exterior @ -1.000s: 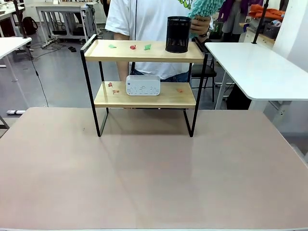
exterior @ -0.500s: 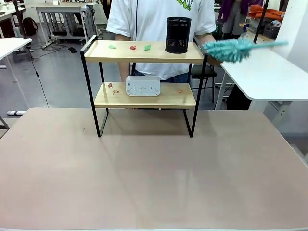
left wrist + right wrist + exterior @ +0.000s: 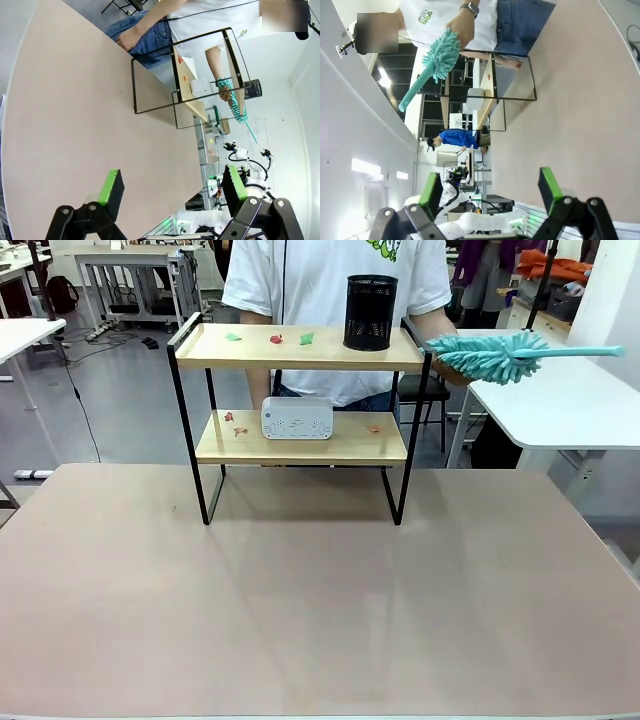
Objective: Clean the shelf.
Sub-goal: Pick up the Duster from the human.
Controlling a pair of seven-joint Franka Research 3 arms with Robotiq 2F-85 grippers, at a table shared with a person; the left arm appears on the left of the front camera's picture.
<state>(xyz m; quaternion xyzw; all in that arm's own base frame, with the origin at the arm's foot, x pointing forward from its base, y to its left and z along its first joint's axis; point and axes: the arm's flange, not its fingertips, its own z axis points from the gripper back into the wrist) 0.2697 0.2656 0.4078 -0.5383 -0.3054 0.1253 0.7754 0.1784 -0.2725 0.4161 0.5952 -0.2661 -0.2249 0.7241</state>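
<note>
Shelf (image 3: 300,360) stands at the far side of the tan table (image 3: 300,590), about the middle, well apart from both grippers. Over the near part of that table the left gripper (image 3: 172,185) hangs with its green-padded jaws spread wide and nothing between them. The right gripper (image 3: 489,186) is the same, jaws wide apart and gripping nothing.

Farther out, on the shelf's top board, a black mesh cup (image 3: 370,312) sits upright toward the right end. From this low angle I can't tell whether anything is inside it. Left of the cup lie three paper scraps (image 3: 277,338) in a loose row: green, red, green. On the lower board a white power strip (image 3: 297,418) stands near the middle, with two reddish scraps (image 3: 229,416) to its left and an orange scrap (image 3: 374,427) to its right.

Behind the shelf stands a person in a white T-shirt (image 3: 320,280). Their hand (image 3: 462,25) holds a teal duster (image 3: 490,355) roughly level, just right of the top board's right end, its handle pointing right over a white side table (image 3: 550,400).
</note>
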